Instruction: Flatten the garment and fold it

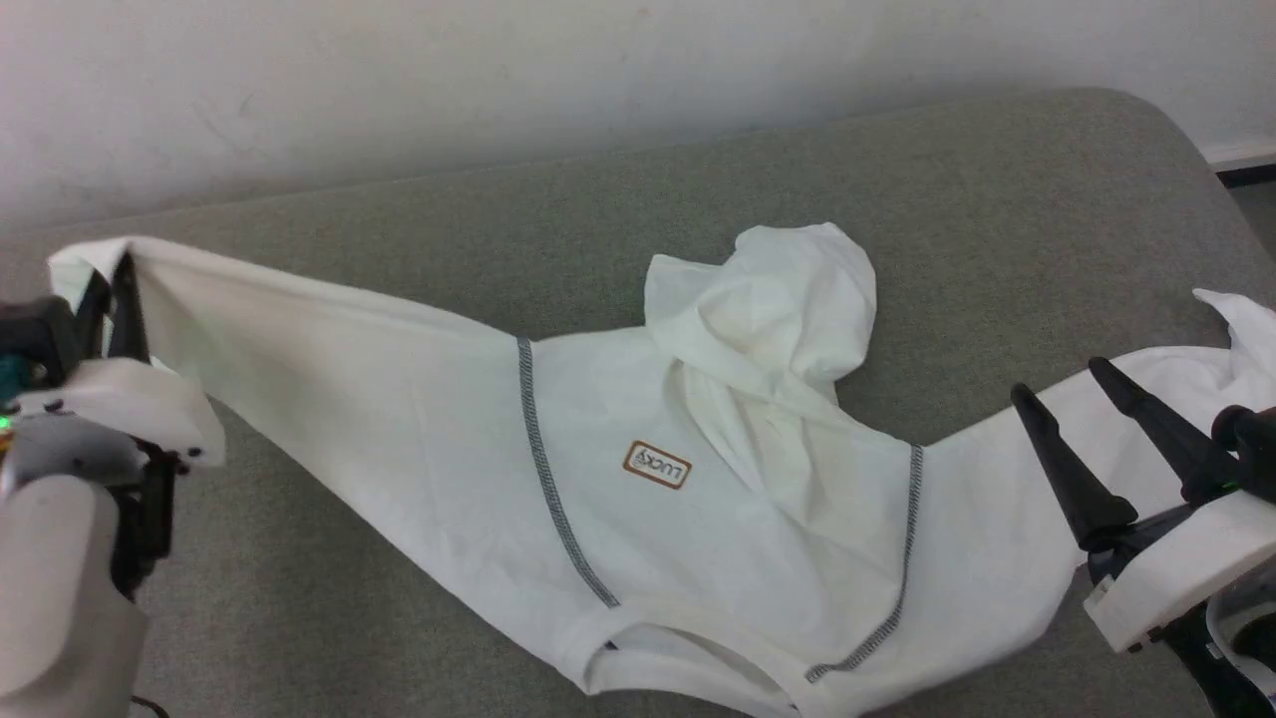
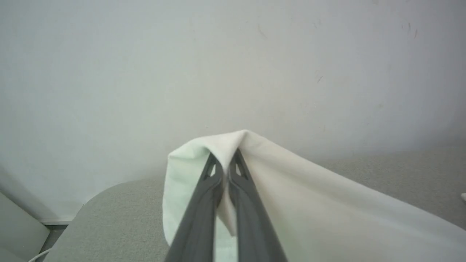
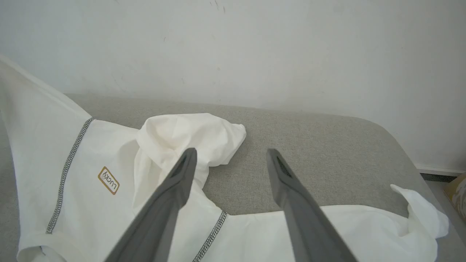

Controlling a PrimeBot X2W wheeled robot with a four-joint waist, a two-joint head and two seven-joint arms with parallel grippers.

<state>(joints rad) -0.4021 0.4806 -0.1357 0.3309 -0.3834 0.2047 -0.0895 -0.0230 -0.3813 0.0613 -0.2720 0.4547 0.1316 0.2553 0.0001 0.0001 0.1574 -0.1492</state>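
The hooded white top (image 1: 698,499) is spread chest-up on the grey padded surface (image 1: 997,199), with its hood (image 1: 788,289) crumpled. One sleeve end (image 1: 85,261) is raised, pinched in the clenched left hand (image 2: 224,160). The right hand (image 1: 1059,379) is held wide apart over the other sleeve (image 1: 987,479), seemingly without contact.

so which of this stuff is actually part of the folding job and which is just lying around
Part of the job: the garment, one sleeve end pinched in the shut left gripper; the open right gripper over the other sleeve.
Just there: grey padded surface under it; wall; brown box-like thing past its edge.
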